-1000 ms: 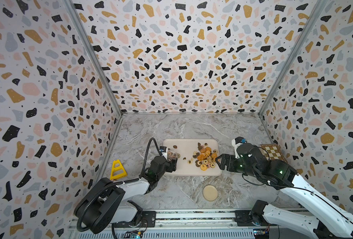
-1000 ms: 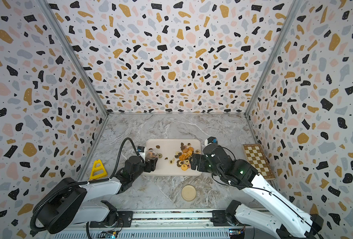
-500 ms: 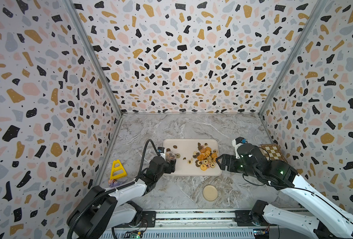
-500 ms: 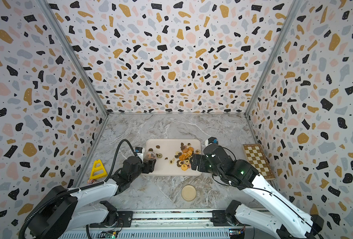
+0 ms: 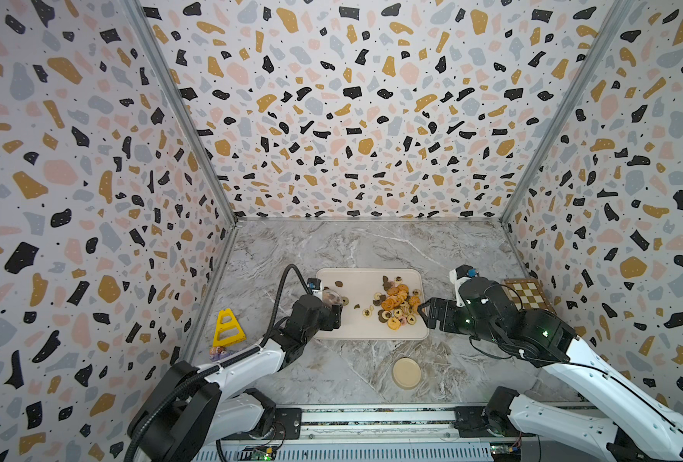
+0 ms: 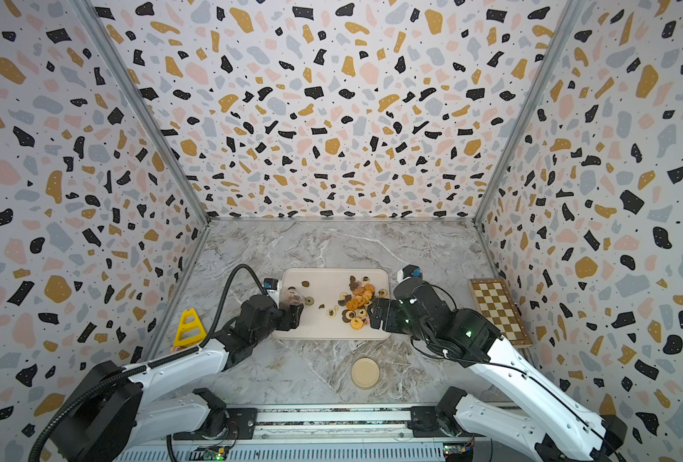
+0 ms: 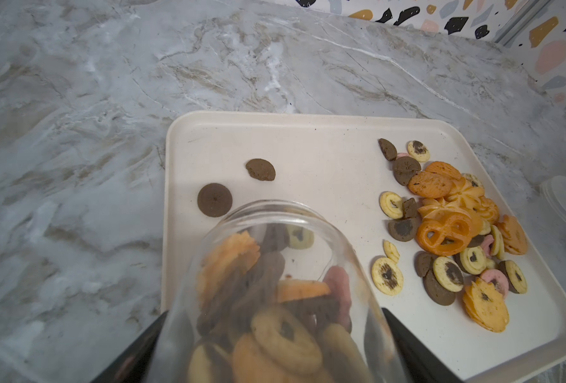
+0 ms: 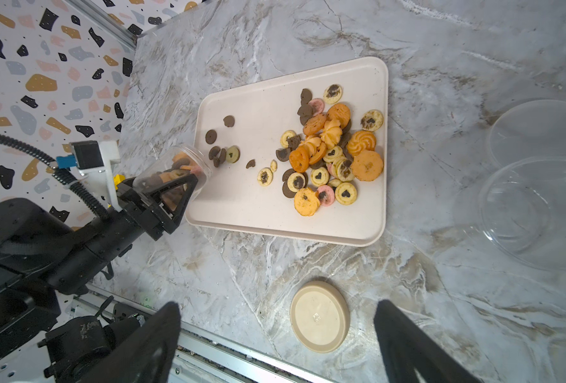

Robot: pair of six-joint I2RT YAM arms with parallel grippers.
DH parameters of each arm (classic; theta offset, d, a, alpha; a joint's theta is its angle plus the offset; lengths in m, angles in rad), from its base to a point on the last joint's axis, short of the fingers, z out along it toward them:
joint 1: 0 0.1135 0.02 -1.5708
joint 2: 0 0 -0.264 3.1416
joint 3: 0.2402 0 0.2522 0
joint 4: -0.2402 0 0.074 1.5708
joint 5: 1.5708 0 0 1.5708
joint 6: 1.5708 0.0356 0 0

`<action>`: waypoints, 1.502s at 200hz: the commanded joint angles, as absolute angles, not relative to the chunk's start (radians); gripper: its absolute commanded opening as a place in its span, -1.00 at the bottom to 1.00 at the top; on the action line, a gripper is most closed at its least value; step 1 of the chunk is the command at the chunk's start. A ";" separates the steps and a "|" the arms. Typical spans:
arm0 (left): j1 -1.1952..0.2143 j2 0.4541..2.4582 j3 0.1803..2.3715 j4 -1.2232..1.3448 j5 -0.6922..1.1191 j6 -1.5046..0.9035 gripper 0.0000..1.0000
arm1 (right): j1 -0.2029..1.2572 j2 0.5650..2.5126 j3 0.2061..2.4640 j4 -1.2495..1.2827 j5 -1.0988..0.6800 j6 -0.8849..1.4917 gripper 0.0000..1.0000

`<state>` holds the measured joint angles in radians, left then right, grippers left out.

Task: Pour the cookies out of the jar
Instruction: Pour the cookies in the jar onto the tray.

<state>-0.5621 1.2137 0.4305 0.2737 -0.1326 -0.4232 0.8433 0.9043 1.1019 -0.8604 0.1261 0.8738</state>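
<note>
Jar (image 8: 162, 165) tipped in left claw (image 7: 275, 311), cookies (image 8: 328, 149) on tray (image 8: 258, 205)

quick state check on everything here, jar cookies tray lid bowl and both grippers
jar: tilted, mouth over the tray edge, part full
cookies: many piled on the tray, some in the jar
tray: flat on the table
lid: off, lying on the table
clear bowl: empty
left gripper: shut on the jar
right gripper: open, empty
</note>
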 commanded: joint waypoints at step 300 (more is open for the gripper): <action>-0.557 1.364 0.722 -0.008 -0.122 -0.562 -1.00 | 0.838 0.887 1.147 -0.889 0.123 0.883 0.86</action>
